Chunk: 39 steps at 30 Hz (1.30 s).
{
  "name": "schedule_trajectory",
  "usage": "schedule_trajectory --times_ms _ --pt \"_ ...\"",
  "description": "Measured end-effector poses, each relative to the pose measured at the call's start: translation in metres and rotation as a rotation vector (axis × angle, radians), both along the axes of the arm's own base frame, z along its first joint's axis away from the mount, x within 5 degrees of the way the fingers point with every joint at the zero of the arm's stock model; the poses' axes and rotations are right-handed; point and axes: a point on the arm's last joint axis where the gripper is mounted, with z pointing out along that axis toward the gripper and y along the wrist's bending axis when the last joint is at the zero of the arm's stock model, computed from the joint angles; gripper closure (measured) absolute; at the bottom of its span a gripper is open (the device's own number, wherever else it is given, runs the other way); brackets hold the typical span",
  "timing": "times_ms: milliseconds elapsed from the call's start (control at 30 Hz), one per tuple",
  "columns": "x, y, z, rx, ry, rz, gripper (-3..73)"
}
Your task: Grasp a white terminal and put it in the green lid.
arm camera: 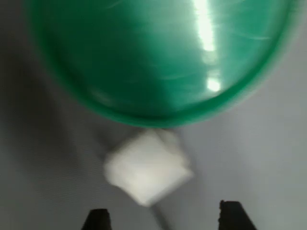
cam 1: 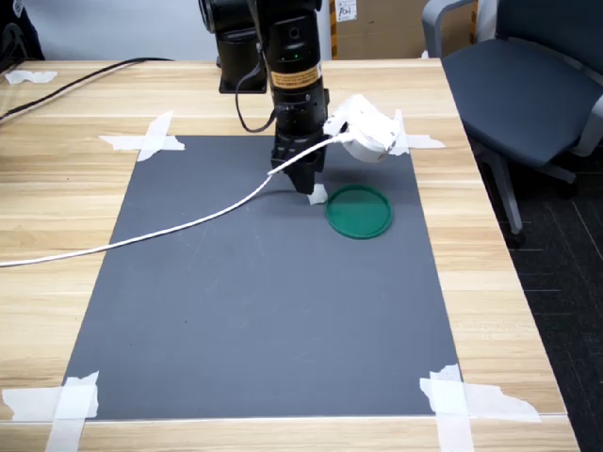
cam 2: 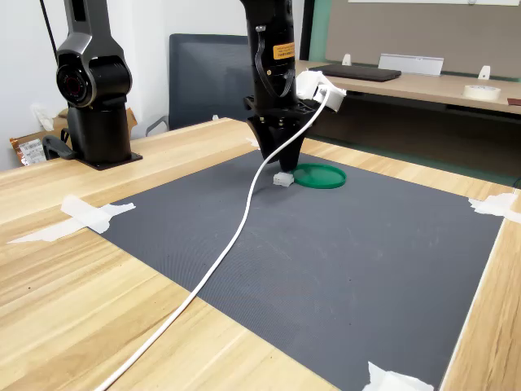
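The tiny blocky white plastic terminal (arm camera: pixel 146 172) lies on the dark grey mat (cam 1: pixel 254 311), just beside the flat round green plastic lid (cam 1: pixel 359 211). The black jaws hang low over the terminal, spread apart and gripping nothing.

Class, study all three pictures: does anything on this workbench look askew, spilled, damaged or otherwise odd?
Nothing is spilled or visibly broken. The white terminal lies on the dark mat just outside the rim of the green lid, not in it, sitting skewed between the fingertips of the open gripper. The lid is empty.
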Motion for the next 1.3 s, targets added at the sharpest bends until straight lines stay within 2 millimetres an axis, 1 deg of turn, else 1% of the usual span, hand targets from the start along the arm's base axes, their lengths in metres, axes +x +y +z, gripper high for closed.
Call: schedule_trajectory --times_ms 333,567,767,1000,1300 --pt "0.001 0.002 -0.011 -0.011 0.063 -0.014 24.7" --pt "0.004 0.003 -0.023 -0.022 0.091 -0.015 24.7" --pt "0.007 0.004 -0.024 -0.012 0.073 -0.018 24.7" --pt "0.008 0.005 -0.030 -0.018 0.093 -0.020 24.7" --pt "0.008 0.005 -0.030 -0.017 0.092 -0.020 25.0"
